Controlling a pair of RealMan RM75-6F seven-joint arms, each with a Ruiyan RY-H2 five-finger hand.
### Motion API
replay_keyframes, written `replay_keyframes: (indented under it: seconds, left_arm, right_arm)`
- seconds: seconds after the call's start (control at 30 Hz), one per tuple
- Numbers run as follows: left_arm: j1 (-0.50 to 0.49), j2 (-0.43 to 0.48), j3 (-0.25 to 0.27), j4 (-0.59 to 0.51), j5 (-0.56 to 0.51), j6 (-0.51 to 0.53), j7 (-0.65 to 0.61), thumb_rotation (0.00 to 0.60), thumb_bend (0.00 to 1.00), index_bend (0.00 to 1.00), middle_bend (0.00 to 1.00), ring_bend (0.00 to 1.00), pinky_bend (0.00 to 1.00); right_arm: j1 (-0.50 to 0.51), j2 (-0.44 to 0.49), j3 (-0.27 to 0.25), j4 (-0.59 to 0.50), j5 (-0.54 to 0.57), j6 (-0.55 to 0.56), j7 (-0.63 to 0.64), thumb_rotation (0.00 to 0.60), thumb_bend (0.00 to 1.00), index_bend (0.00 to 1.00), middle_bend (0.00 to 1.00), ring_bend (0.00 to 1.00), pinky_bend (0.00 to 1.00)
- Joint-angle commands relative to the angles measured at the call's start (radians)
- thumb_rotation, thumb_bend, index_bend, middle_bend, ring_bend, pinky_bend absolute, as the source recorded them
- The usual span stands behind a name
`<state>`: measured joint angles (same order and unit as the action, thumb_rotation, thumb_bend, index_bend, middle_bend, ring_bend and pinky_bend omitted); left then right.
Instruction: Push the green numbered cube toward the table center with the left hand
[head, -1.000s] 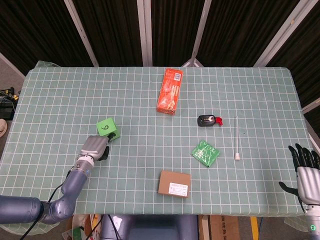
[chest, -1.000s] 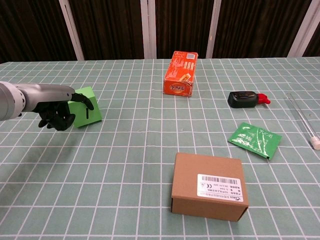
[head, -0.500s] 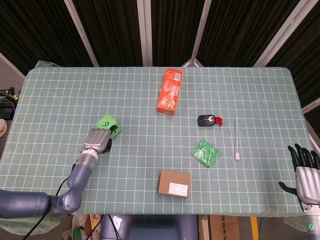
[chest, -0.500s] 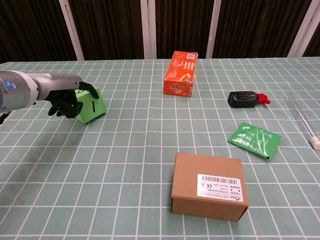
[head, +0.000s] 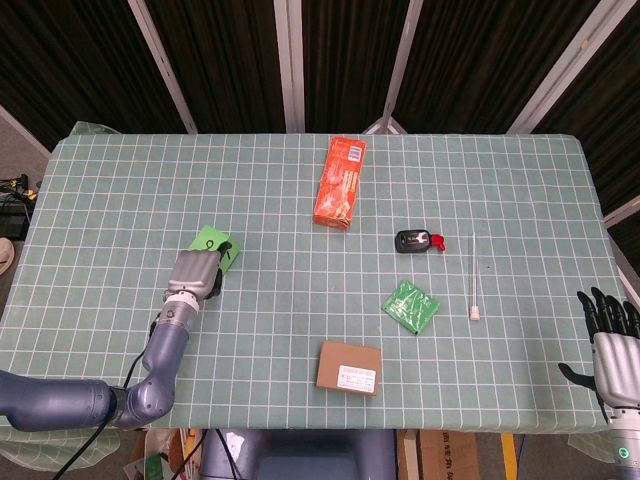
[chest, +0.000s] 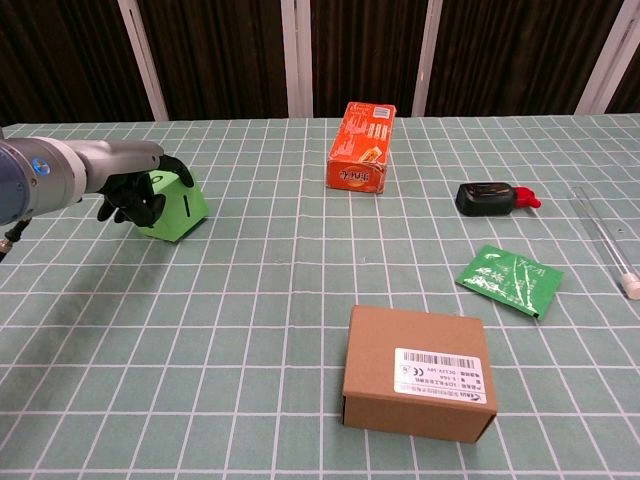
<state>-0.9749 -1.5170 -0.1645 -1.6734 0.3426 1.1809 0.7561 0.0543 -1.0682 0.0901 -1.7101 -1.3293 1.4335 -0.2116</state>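
Observation:
The green numbered cube sits on the left part of the table, turned so one corner faces the front. My left hand lies over its near-left side, dark fingers curled against the cube's top and side; the 1 on its side is plainly visible. My right hand hovers off the table's right front corner, fingers spread, holding nothing; the chest view does not show it.
An orange carton lies at back centre. A black and red item, a thin white tube and a green packet lie right of centre. A brown cardboard box stands near the front edge.
My left hand has moved away from the front edge and slightly right, pressing the green cube, which has slid a little further back and rotated. The right hand has not moved.

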Motion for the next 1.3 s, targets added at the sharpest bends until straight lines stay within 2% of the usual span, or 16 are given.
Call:
replay_keyframes:
  seconds: [0.03, 0.4, 0.5, 0.57, 0.67, 0.73, 0.77, 0.83, 0.9, 1.0, 1.07, 1.13, 1.2, 1.23, 1.3]
  left_arm:
    - [0.0, -0.012, -0.005, 0.015, -0.008, 0.016, 0.011, 0.6, 0.9, 0.16, 0.83, 0.7, 0.68]
    - [-0.004, -0.061, -0.026, 0.059, -0.016, 0.059, 0.048, 0.6, 0.89, 0.16, 0.81, 0.7, 0.68]
    - [-0.002, -0.073, -0.038, 0.06, -0.005, 0.066, 0.043, 0.6, 0.81, 0.16, 0.73, 0.69, 0.68]
    - [0.007, -0.07, -0.052, 0.044, 0.012, 0.053, 0.012, 0.6, 0.73, 0.15, 0.63, 0.67, 0.68]
    - [0.039, -0.035, -0.102, -0.03, 0.031, -0.01, -0.099, 0.6, 0.68, 0.14, 0.54, 0.64, 0.69]
    - [0.074, 0.019, -0.167, -0.13, 0.026, -0.085, -0.217, 0.6, 0.67, 0.14, 0.51, 0.61, 0.69]
    - [0.087, 0.042, -0.183, -0.163, 0.032, -0.108, -0.251, 0.6, 0.67, 0.14, 0.5, 0.59, 0.69]
    - [0.127, 0.102, -0.23, -0.263, 0.092, -0.151, -0.346, 0.6, 0.67, 0.14, 0.47, 0.52, 0.67]
    - [0.166, 0.156, -0.247, -0.348, 0.163, -0.161, -0.398, 0.6, 0.64, 0.14, 0.41, 0.43, 0.62]
    - [0.241, 0.283, -0.207, -0.491, 0.311, -0.153, -0.398, 0.6, 0.57, 0.14, 0.32, 0.29, 0.46]
    - [0.303, 0.377, -0.148, -0.562, 0.441, -0.117, -0.357, 0.6, 0.5, 0.14, 0.27, 0.18, 0.33]
    - [0.375, 0.456, -0.075, -0.592, 0.592, -0.062, -0.312, 0.6, 0.45, 0.14, 0.23, 0.12, 0.25]
    - [0.443, 0.499, -0.017, -0.578, 0.722, 0.01, -0.285, 0.6, 0.42, 0.14, 0.19, 0.07, 0.18]
    - [0.501, 0.516, 0.025, -0.543, 0.822, 0.079, -0.278, 0.6, 0.39, 0.14, 0.17, 0.04, 0.14]
    - [0.577, 0.518, 0.074, -0.474, 0.941, 0.178, -0.292, 0.6, 0.37, 0.14, 0.15, 0.02, 0.1]
  right_arm:
    - [0.0, 0.0, 0.001, 0.0, 0.002, 0.001, 0.0, 0.6, 0.04, 0.06, 0.0, 0.0, 0.0]
    - [0.001, -0.002, 0.002, 0.001, 0.007, 0.001, -0.006, 0.6, 0.04, 0.06, 0.0, 0.0, 0.0]
    - [0.001, -0.002, 0.003, 0.002, 0.009, 0.001, -0.005, 0.6, 0.05, 0.06, 0.0, 0.0, 0.0]
    - [0.001, -0.002, 0.004, 0.003, 0.009, 0.002, -0.003, 0.6, 0.05, 0.06, 0.0, 0.0, 0.0]
    - [0.003, -0.004, 0.005, 0.007, 0.01, 0.0, -0.003, 0.6, 0.04, 0.06, 0.0, 0.0, 0.0]
    - [0.004, -0.004, 0.003, 0.008, 0.011, -0.004, -0.006, 0.6, 0.04, 0.06, 0.0, 0.0, 0.0]
    - [0.005, -0.004, 0.003, 0.008, 0.011, -0.005, -0.007, 0.6, 0.04, 0.06, 0.0, 0.0, 0.0]
    - [0.004, -0.003, 0.001, 0.005, 0.009, -0.004, -0.008, 0.6, 0.04, 0.06, 0.0, 0.0, 0.0]
    - [0.002, -0.002, 0.0, 0.001, 0.007, 0.0, -0.008, 0.6, 0.04, 0.06, 0.0, 0.0, 0.0]
    - [-0.001, 0.002, -0.001, -0.005, 0.002, 0.006, -0.004, 0.6, 0.05, 0.06, 0.0, 0.0, 0.0]
    - [-0.003, 0.004, -0.001, -0.006, 0.0, 0.01, -0.001, 0.6, 0.05, 0.06, 0.0, 0.0, 0.0]
    - [-0.005, 0.006, -0.002, -0.008, -0.003, 0.015, 0.001, 0.6, 0.04, 0.06, 0.0, 0.0, 0.0]
    - [-0.007, 0.006, -0.003, -0.009, -0.006, 0.017, 0.002, 0.6, 0.05, 0.06, 0.0, 0.0, 0.0]
    - [-0.008, 0.008, -0.004, -0.01, -0.009, 0.019, 0.004, 0.6, 0.05, 0.06, 0.0, 0.0, 0.0]
    - [-0.009, 0.009, -0.004, -0.011, -0.014, 0.022, 0.006, 0.6, 0.05, 0.06, 0.0, 0.0, 0.0]
